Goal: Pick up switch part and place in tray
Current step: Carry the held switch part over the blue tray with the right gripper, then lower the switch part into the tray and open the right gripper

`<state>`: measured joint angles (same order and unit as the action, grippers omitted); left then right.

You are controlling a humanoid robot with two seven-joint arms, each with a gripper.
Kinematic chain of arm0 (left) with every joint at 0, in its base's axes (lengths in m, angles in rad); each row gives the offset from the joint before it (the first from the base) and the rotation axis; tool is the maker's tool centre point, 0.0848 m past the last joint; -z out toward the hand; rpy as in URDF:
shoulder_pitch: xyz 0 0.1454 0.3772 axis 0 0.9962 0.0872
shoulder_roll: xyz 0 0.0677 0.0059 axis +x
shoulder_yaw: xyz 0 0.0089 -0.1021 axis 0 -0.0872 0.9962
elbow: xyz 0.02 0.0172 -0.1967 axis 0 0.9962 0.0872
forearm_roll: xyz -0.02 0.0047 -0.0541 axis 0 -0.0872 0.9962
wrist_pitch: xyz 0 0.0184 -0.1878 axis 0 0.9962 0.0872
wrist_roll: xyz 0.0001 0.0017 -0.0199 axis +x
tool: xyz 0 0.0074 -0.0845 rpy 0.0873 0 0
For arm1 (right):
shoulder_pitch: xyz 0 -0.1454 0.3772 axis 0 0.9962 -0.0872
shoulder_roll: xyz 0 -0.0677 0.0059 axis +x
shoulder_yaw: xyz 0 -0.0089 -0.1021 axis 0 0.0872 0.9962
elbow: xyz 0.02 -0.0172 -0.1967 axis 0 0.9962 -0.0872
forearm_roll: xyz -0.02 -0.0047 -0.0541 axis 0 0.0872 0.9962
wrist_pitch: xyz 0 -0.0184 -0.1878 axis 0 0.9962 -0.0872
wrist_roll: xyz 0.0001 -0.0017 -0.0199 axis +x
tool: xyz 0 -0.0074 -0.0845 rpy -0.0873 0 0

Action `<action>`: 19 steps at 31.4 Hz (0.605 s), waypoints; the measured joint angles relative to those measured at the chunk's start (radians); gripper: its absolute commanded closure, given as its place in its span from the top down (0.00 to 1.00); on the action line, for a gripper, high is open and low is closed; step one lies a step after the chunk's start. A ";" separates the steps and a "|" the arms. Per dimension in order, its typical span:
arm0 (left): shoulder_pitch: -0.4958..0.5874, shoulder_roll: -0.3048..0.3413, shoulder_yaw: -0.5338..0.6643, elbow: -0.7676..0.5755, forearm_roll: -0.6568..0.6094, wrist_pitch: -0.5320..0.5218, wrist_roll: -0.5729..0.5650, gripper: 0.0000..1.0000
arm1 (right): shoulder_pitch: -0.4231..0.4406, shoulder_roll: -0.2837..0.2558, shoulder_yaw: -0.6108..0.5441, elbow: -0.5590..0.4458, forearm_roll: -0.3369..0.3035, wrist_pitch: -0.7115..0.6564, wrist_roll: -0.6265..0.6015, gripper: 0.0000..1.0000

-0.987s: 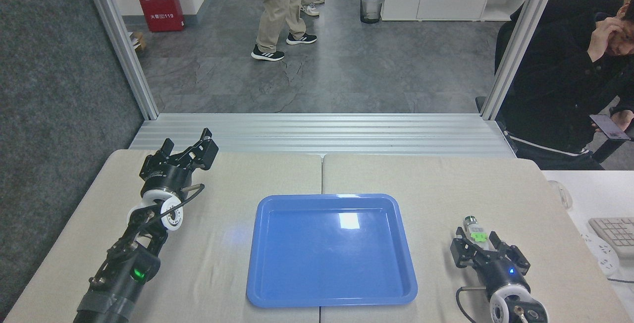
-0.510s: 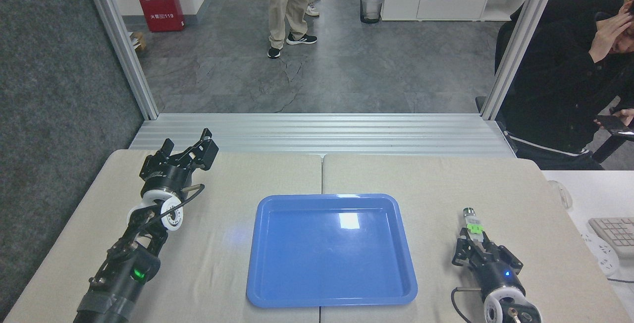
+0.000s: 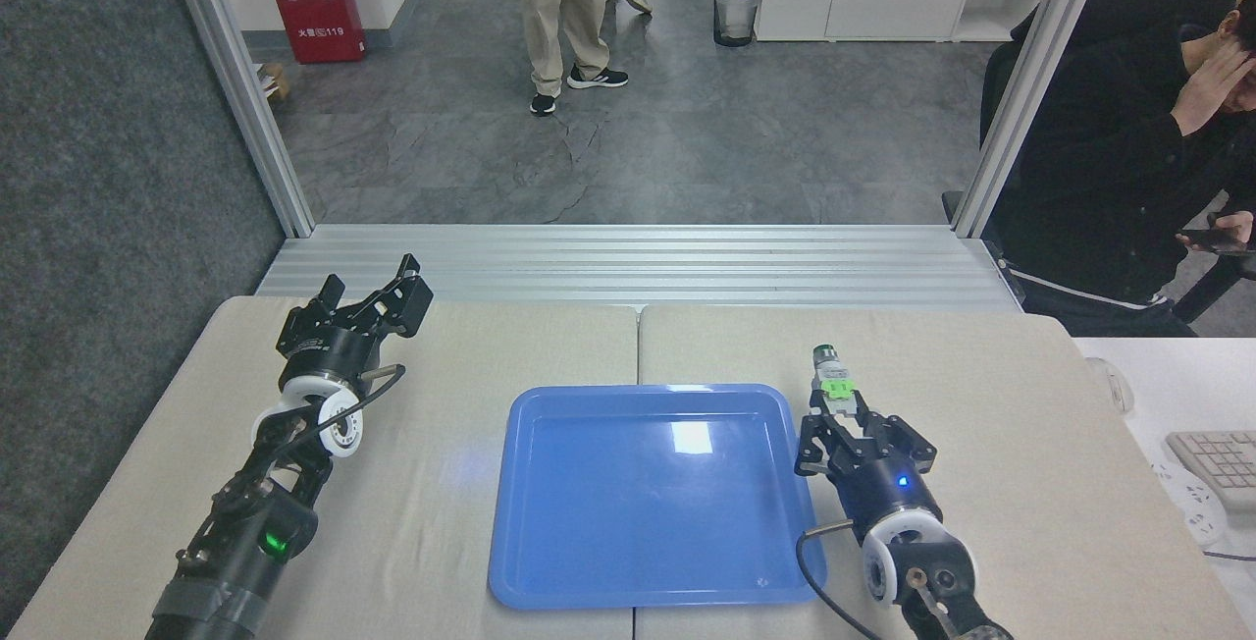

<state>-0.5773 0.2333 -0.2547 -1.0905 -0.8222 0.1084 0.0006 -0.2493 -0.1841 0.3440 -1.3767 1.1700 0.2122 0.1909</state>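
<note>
Beside the tray's (image 3: 549, 601) right rim, the right gripper (image 3: 842, 411) grasps the switch part (image 3: 833, 381).

Its metal end points away from the wrist; whether it hangs clear of the table is hard to judge. Carry it leftward over the rim, lower, then let go. The left gripper (image 3: 378, 289) rests spread, well off to the left.

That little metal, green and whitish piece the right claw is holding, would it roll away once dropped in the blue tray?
Possibly. The small switch part has a silver-grey cylinder end that may roll, though its blocky whitish base should check that. It looks rigid and light in the right gripper. The glossy blue plastic tray looks slick, so it might slide, yet the raised rim should contain it.
</note>
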 measured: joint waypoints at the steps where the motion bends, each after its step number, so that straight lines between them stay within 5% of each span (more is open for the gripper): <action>1: 0.000 0.000 0.000 0.000 0.000 0.000 0.000 1.00 | 0.000 0.010 0.019 -0.010 0.011 0.009 0.007 0.00; 15: 0.000 0.000 0.000 0.000 0.000 0.000 0.000 1.00 | 0.052 0.106 0.204 0.000 0.101 0.090 0.042 0.00; 16: 0.000 0.000 0.000 0.000 0.000 0.000 0.000 1.00 | 0.056 0.110 0.211 0.006 0.105 0.092 0.042 0.07; 17: 0.000 0.000 0.000 0.000 0.000 0.000 0.000 1.00 | 0.059 0.113 0.216 0.011 0.108 0.094 0.042 0.26; 19: 0.000 0.000 0.000 0.000 0.000 0.000 0.000 1.00 | 0.063 0.119 0.224 0.021 0.113 0.098 0.042 0.78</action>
<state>-0.5774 0.2334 -0.2546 -1.0905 -0.8222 0.1084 0.0006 -0.1861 -0.0649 0.5684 -1.3560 1.2835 0.3101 0.2328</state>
